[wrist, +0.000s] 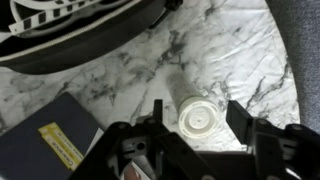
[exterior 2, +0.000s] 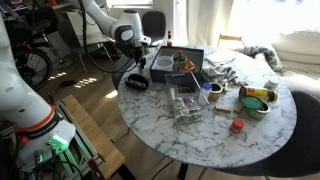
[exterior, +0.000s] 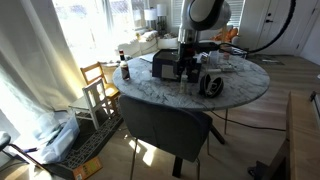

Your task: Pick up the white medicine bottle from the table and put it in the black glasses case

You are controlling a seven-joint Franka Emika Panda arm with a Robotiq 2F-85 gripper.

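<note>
In the wrist view the white medicine bottle (wrist: 196,122) stands on the marble table (wrist: 240,50) with its cap facing the camera. My gripper (wrist: 199,108) is open, one finger on each side of the bottle with a small gap on both sides. The black glasses case (wrist: 80,30) lies open just beyond, its pale inside showing. In both exterior views the gripper (exterior: 186,70) (exterior 2: 140,64) is low over the table beside the case (exterior: 211,84) (exterior 2: 135,82). The bottle is beneath the gripper there.
A large dark rectangular box (exterior 2: 176,62) (exterior: 163,64) stands next to the gripper; its corner with a yellow label shows in the wrist view (wrist: 50,140). A clear plastic container (exterior 2: 185,103), a bowl (exterior 2: 256,100) and a small red item (exterior 2: 237,125) sit farther along the table. A chair (exterior: 165,125) stands at the table edge.
</note>
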